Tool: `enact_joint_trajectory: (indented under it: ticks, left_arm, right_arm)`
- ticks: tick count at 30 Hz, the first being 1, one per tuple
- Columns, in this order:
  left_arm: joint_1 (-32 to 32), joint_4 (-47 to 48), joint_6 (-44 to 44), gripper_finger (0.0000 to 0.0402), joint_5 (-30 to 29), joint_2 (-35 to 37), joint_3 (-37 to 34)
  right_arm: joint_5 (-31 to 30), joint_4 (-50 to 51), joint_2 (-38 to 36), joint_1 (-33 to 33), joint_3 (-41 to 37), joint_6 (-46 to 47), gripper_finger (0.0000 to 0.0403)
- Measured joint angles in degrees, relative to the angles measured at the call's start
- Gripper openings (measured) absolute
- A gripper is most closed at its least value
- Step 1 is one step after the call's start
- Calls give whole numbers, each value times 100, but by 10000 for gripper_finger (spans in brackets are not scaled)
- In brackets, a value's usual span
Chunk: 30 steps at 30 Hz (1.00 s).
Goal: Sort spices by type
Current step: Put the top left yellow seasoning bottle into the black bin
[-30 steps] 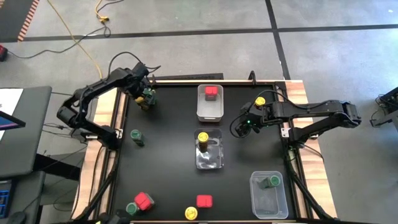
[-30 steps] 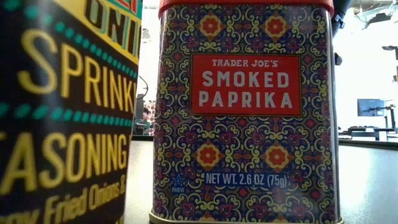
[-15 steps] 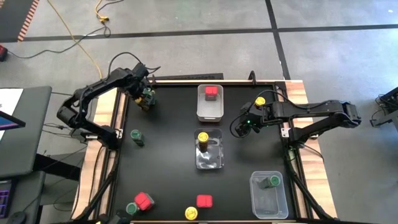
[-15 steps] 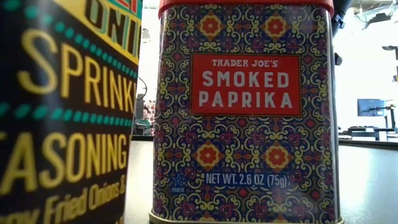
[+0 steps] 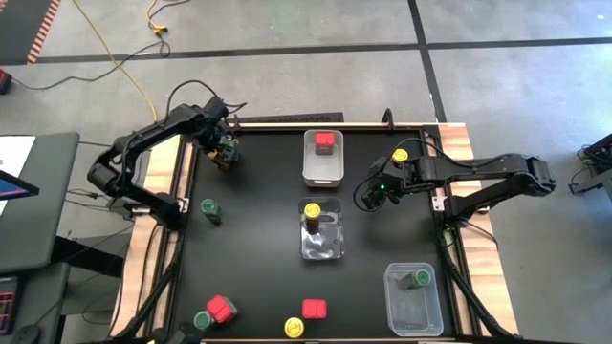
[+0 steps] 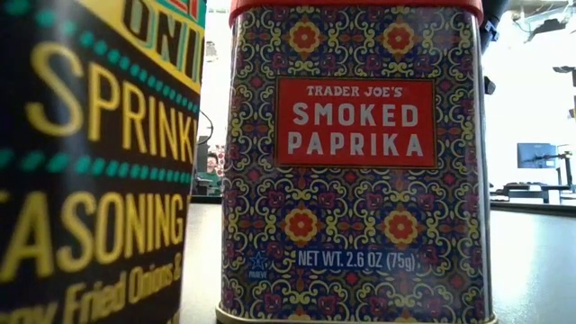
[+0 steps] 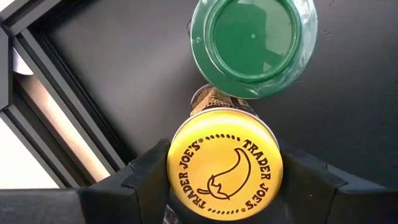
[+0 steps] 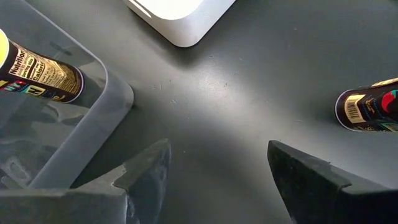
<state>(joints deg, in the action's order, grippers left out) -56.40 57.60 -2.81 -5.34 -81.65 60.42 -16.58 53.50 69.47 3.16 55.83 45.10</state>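
A yellow-lidded spice jar stands near the table's far left corner, right beside a green-lidded jar. My left gripper is above them, shut on the yellow-lidded jar. My right gripper hovers open right of the middle bin, with nothing between its fingers. That bin holds a yellow-lidded jar. A red container sits in the far bin and a green-lidded jar in the near right bin. My left gripper pinches the yellow-lidded jar by the rim of its lid, one finger on each side. The fingers point down from above. The jar is upright, and part of its side and base shows past the lid.
Loose spices stand around the table: a green-lidded jar at the left, a red container with a green-lidded jar near left, a red one and a yellow-lidded one at the near edge, and a yellow-lidded one far right. The paprika tin fills the low view.
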Motion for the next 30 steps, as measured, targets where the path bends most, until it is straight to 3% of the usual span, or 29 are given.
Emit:
enact_joint_trajectory:
  ticks: [7,15,19,25,30]
  left_arm:
    - [120,251,0,237,-9,65,76]
    - [887,794,-557,236,-4,634,431]
    - [1684,1109,-1052,236,-7,872,717]
    - [3395,1190,-2118,236,-49,807,1382]
    - [4520,1214,-2751,235,-604,376,2236]
  right_arm:
    - [0,2,0,0,0,102,297]
    - [0,129,0,0,2,142,297]
    - [20,744,0,-87,2,340,297]
    - [26,1659,-233,-623,2,644,297]
    - [-383,1650,-771,-1445,2,729,294]
